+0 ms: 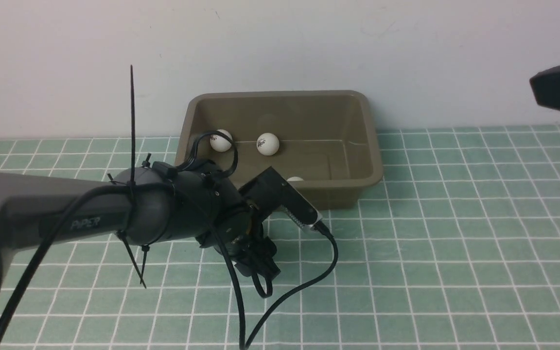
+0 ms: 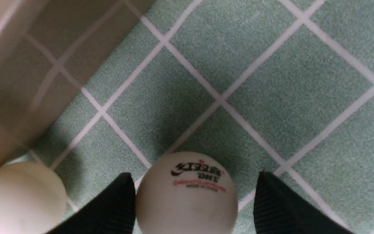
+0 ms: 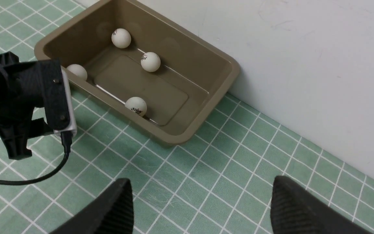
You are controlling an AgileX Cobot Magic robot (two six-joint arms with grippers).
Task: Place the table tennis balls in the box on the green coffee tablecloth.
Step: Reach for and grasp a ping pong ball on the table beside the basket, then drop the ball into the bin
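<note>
Begin at the left gripper (image 2: 195,175), low over the green coffee tablecloth (image 2: 271,81), just in front of the box (image 2: 18,81) near its near-left corner. Read the jaws as parted and not clamped: one finger (image 2: 115,208) touching the straddled table tennis ball (image 2: 187,198), the other standing clear. Treat that ball as bracketed for a pinch, not yet held, apparently resting on the cloth. Note the loose ball (image 2: 18,198) just beside it, close to the outer near wall of the box; expect a nudge on any sideways shift. Allow for that wall: lift above the rim before crossing.

Check the right gripper (image 3: 203,211) next: spread wide, holding nothing, high above the cloth toward its right edge, well out of the way.

End at the box interior, at the far edge of the cloth against the white wall (image 1: 280,39). Count four more inside: far-left ball (image 3: 121,38), far-middle ball (image 3: 150,61), near-middle ball (image 3: 136,106), near-left ball (image 3: 76,71). Judge two of six still outside.
</note>
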